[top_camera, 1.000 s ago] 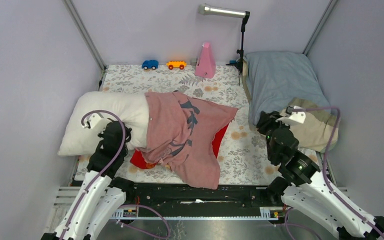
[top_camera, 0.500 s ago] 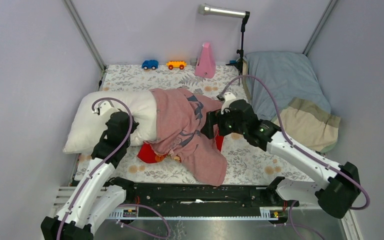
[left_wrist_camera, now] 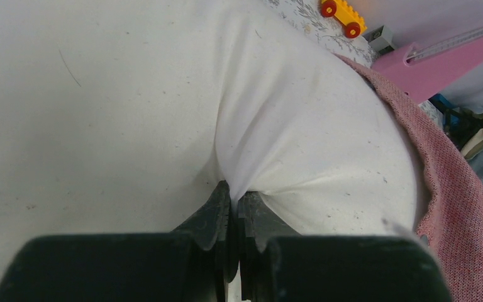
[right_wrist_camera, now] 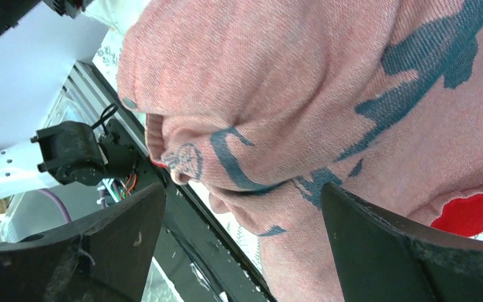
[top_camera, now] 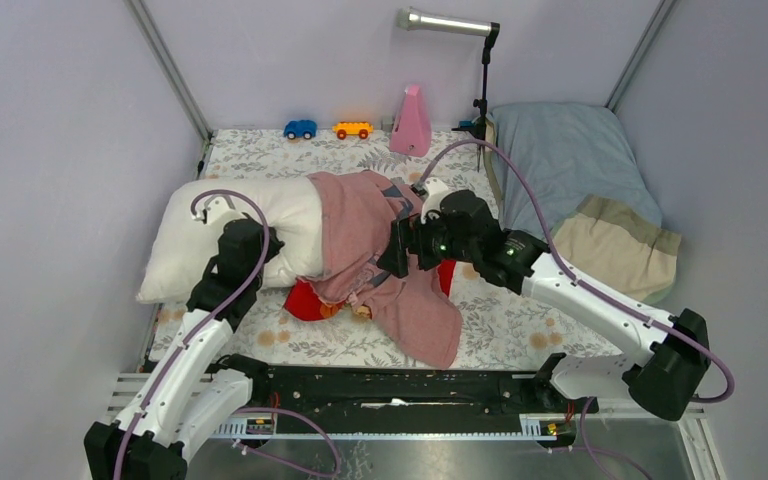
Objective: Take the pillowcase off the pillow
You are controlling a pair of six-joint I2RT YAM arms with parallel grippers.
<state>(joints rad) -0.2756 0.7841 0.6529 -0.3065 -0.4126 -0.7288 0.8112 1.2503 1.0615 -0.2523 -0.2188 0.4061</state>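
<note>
The white pillow point(top_camera: 210, 225) lies at the left of the floral mat, its right end still inside the pillowcase point(top_camera: 360, 235). The pillowcase shows its faded pink inside with a dark print, and a red bit point(top_camera: 305, 300) peeks out underneath. My left gripper point(top_camera: 260, 248) is shut on a pinch of the pillow's white fabric point(left_wrist_camera: 100, 94), the jaws point(left_wrist_camera: 234, 195) pressed together, and the pink hem point(left_wrist_camera: 459, 189) lies to the right. My right gripper point(top_camera: 398, 250) stands wide open against the pillowcase's right side. Pink cloth point(right_wrist_camera: 289, 82) bulges between its fingers point(right_wrist_camera: 244, 189), with no grip on it.
A grey-blue pillow with a beige end point(top_camera: 570, 170) fills the right side. Along the back wall stand a blue toy car point(top_camera: 300, 129), an orange toy point(top_camera: 352, 129), a pink cone point(top_camera: 412, 122) and a lamp stand point(top_camera: 482, 90). A black rail point(top_camera: 400, 390) runs along the near edge.
My right arm swung in from the right side to the pillowcase and its jaws opened wide. The pillow shifted a little to the right with my left gripper, and the pillowcase bunched up.
</note>
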